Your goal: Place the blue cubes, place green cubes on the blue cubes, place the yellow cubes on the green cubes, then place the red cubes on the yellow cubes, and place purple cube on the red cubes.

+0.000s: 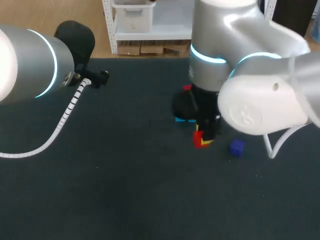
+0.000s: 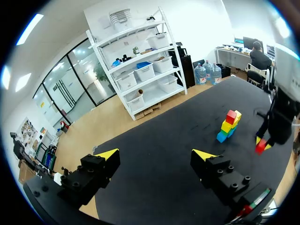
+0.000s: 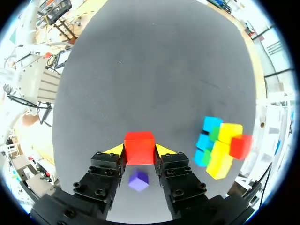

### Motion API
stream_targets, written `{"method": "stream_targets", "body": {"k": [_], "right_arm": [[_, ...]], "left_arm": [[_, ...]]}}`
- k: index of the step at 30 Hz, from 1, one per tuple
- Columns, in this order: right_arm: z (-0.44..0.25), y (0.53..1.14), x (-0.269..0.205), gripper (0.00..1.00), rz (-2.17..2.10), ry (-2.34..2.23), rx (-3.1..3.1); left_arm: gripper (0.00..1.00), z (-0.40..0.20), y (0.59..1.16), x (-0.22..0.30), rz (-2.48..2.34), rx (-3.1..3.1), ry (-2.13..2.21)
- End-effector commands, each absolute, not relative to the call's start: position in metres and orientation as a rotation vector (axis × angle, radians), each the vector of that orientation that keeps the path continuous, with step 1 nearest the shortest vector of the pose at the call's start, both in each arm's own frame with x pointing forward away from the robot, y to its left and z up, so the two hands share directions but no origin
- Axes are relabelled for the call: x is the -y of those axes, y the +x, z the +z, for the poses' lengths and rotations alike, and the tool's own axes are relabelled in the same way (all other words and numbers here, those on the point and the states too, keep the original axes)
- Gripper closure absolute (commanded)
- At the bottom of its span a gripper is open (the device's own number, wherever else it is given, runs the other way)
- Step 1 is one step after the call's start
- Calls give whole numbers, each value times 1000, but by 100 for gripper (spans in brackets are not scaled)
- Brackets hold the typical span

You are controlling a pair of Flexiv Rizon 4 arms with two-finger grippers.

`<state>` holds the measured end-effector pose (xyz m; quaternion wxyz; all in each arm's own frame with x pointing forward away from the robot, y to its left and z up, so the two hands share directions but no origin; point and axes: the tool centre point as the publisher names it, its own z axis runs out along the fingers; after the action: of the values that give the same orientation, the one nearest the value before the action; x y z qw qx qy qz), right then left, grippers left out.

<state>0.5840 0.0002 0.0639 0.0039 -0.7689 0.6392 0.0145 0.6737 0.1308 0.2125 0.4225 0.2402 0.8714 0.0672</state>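
With the right gripper clamped on the held red cube, an off-centre descent could knock the stacked red cube off the cube stack

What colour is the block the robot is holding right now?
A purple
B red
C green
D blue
B: the right tool is shut on a small red cube, with one yellow-tipped finger on each side; the small purple cube lies loose beneath it.
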Motion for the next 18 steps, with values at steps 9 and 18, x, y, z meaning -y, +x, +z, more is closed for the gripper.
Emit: {"method": "stream_targets", "body": {"k": [9, 18], "right_arm": [[101, 624, 16, 100, -104, -2265, -2071], [116, 670, 22, 100, -168, -2135, -2138]], "left_arm": [[0, 213, 675, -132, 164, -2184, 606], [0, 213, 675, -132, 164, -2184, 606]]}}
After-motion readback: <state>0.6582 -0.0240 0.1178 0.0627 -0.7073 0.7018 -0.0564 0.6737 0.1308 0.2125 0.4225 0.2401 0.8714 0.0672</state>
